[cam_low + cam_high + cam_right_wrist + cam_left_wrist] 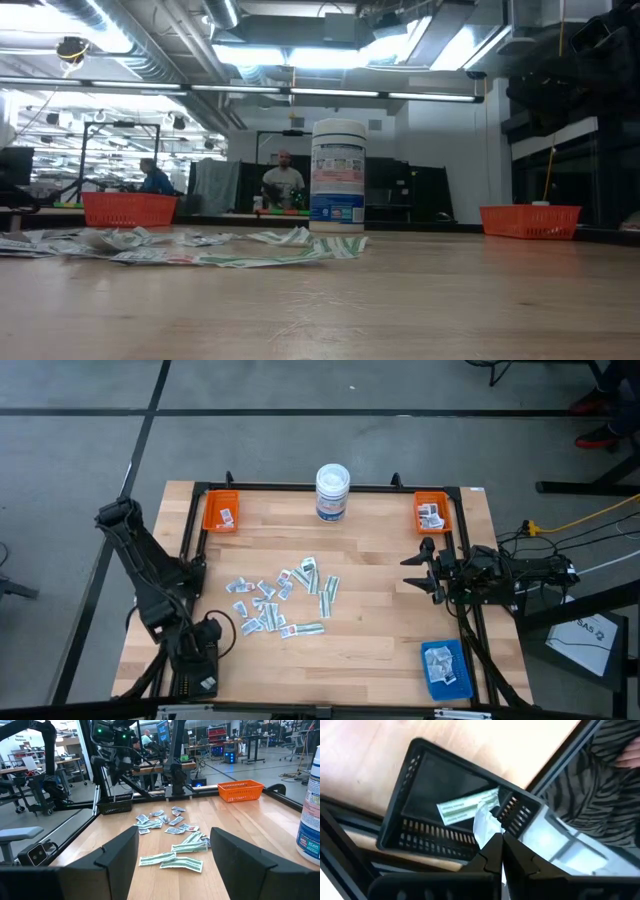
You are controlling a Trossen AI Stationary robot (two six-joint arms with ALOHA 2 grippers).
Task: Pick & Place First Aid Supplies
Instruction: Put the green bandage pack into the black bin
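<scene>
The first aid supplies [282, 600], small white packets and pale greenish strips, lie scattered flat on the middle of the wooden table; they also show in the low view [200, 245] and the right wrist view [172, 837]. My left gripper [496, 840] hangs over a black tray [420, 800] at the table's near left corner, shut on a white packet [484, 822]. One greenish strip [467, 806] lies on that tray's floor. My right gripper [420, 570] waits at the table's right edge, level and open, with nothing between its fingers [120, 855]. My left gripper pinches one end of the white packet [490, 834] between its two fingertips, coming from above and slanting steeply down. The packet's free part sticks out past the fingertips over the inside of the black tray, beside the strip. Whether it touches the tray I cannot tell.
A white round tub [332, 492] stands at the far middle. Orange trays holding packets sit at the far left [221, 511] and far right [433, 512] corners, a blue tray [445, 665] with packets at the near right. A dark frame [330, 487] rims the table.
</scene>
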